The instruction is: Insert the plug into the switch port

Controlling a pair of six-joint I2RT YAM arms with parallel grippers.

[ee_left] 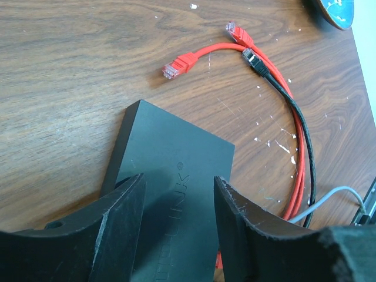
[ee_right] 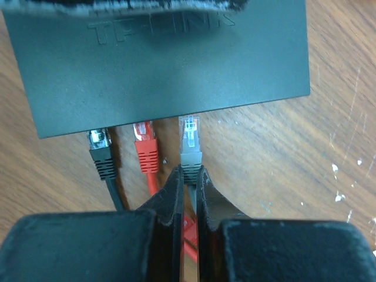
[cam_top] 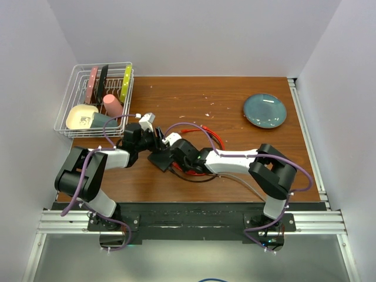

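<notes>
A scratched brown wooden table (cam_top: 235,94) sits between plain white walls. From the flat black switch box (cam_top: 160,157) at its centre, a wire dish rack (cam_top: 70,117) lies at ten o'clock and one blue-grey plate (cam_top: 265,110) at two o'clock.

The two arms meet at the box. The left gripper (ee_left: 179,183) hangs over its lid with the fingers parted and nothing pinched between them. I judge it is there to steady the box against the push, though I cannot tell whether it touches. The right gripper (ee_right: 189,176) is pinched tight on the boot of the grey plug (ee_right: 190,141), holding it low and pointing left so that it lines up with the socket. The clear tip meets the box's near edge. The switch port itself is hidden under that edge, so I cannot tell how deep the plug sits.

Three plugs line that edge: the black plug (ee_right: 101,147), the red plug (ee_right: 145,147) and the grey one. Three loose ends lie on the wood beyond the box: two red (ee_left: 176,64) (ee_left: 237,32) and one black (ee_left: 257,60).
</notes>
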